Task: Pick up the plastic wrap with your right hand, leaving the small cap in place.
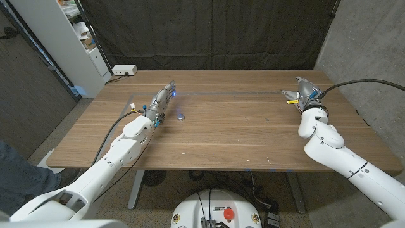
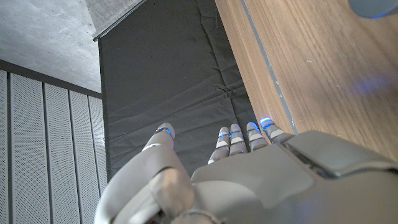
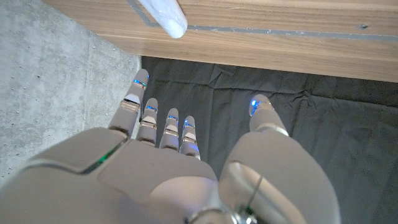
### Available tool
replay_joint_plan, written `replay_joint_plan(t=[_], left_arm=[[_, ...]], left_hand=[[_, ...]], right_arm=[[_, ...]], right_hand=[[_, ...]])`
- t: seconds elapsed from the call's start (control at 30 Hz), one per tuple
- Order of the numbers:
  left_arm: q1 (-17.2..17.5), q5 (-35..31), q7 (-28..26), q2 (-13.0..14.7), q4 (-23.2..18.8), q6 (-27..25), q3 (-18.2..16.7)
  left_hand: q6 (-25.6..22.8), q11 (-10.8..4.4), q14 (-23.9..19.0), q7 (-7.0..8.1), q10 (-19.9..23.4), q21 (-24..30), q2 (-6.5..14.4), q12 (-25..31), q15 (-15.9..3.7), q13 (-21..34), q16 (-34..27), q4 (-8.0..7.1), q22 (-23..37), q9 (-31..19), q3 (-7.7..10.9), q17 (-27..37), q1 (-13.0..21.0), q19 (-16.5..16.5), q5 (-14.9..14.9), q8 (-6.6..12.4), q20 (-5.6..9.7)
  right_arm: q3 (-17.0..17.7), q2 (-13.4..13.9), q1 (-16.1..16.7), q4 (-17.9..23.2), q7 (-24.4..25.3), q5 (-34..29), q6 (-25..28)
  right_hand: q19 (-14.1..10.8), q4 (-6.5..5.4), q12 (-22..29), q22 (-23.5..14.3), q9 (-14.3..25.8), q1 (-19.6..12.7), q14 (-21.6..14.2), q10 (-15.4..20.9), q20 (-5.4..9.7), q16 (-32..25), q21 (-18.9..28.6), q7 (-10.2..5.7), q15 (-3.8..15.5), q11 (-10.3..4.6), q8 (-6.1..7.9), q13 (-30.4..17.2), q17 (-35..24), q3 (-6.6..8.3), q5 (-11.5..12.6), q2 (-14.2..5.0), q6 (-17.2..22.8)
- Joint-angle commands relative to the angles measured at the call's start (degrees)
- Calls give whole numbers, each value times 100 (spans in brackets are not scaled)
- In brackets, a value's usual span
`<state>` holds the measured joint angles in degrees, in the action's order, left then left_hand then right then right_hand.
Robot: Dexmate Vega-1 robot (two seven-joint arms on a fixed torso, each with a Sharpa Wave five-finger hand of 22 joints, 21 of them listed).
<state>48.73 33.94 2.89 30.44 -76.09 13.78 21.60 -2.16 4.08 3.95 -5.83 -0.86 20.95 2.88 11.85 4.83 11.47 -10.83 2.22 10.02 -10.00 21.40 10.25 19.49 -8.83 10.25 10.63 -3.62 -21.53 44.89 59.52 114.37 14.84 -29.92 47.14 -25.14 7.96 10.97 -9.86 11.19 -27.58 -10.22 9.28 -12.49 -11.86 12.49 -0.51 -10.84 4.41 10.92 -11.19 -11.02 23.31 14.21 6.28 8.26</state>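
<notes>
Two hands are held well apart in the head view, above a wooden table (image 1: 240, 139) whose broad middle lies bare between them. The left hand (image 1: 161, 101) is over the upper left part of the tabletop, with the small cap (image 1: 182, 116) just to its right. The right hand (image 1: 304, 94) is at the upper right, close to the table's far edge and right corner. Both hands reach out with straight fingers and hold nothing. A thin line (image 1: 228, 93) is marked along the wood near the far edge. Behind the table hang a black curtain (image 1: 209, 31) and, at the upper left, a white shelf (image 1: 63, 31) with a power strip (image 1: 123, 69) below it; whatever is printed there is too small for us to read. In the left wrist view the left hand (image 2: 249, 180) has its fingers side by side and its thumb set apart, wide and free. It points past the table's edge toward the curtain, and the cap (image 2: 373, 6) is cut by the frame's upper right corner. In the right wrist view the right hand (image 3: 168, 174) is likewise spread and holds nothing, its fingertips (image 3: 140, 81) apart from the plastic wrap (image 3: 163, 15). The wrap, a pale roll, lies on the wood at the upper left of the frame, beside the marked line and near the table's edge, with concrete wall (image 3: 56, 93) to the left.
</notes>
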Motion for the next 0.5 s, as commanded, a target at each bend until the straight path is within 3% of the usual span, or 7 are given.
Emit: replay_joint_plan(t=[0.03, 0.5], left_arm=[[58, 4, -41, 23, -67, -13, -23], [59, -25, -73, 30, -85, -99, 18]], left_hand=[[-29, 13, -11, -20, -3, -30, 52, 34, 50, -6, -16, 13, 6, -26, 12, 23, 3, -3, -4, 22, -15], [-27, 6, 3, -26, -6, -65, 60, 33, 39, -7, -11, 25, 7, -27, 9, 24, -8, -3, -5, 17, -23]], right_arm=[[55, -40, -27, -237, -11, 46, 35], [270, 110, 194, -486, 164, 281, -529]], right_hand=[[-38, 5, -15, -4, 9, -16, 34, -5, -5, 20, -11, -30, 19, -13, 6, -2, -12, -35, 41, 58, 10], [-60, -5, 27, -2, 11, 5, -8, 68, -1, -1, -44, -79, 146, -76, 42, -7, -18, -62, 83, 87, 72]])
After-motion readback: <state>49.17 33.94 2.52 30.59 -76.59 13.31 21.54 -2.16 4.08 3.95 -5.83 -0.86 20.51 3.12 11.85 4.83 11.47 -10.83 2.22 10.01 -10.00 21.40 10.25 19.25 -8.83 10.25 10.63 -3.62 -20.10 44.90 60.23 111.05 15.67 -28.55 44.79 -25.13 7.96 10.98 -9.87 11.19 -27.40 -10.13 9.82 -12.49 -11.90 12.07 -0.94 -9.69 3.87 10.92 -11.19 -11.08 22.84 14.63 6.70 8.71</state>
